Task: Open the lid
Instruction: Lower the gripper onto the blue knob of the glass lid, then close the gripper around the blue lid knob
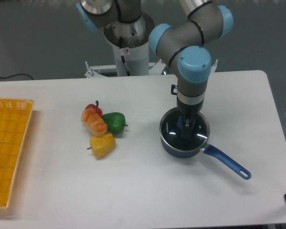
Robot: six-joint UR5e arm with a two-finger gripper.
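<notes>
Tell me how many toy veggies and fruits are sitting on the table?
3, clustered left of the saucepan: a red one at the back, a green pepper, and a yellow one in front. Others may hide behind.

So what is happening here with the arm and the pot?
The arm's pincer is down over the blue knob of the lid, which sits on the blue saucepan. The lid is not lifted yet. Whether the pincer has closed on the knob cannot be told. Toy vegetables lie to the side.

Dark blue saucepan [174, 145], clear silver-rimmed lid [170, 129], green pepper [114, 122], yellow pepper [102, 145], yellow basket [9, 148]
</notes>
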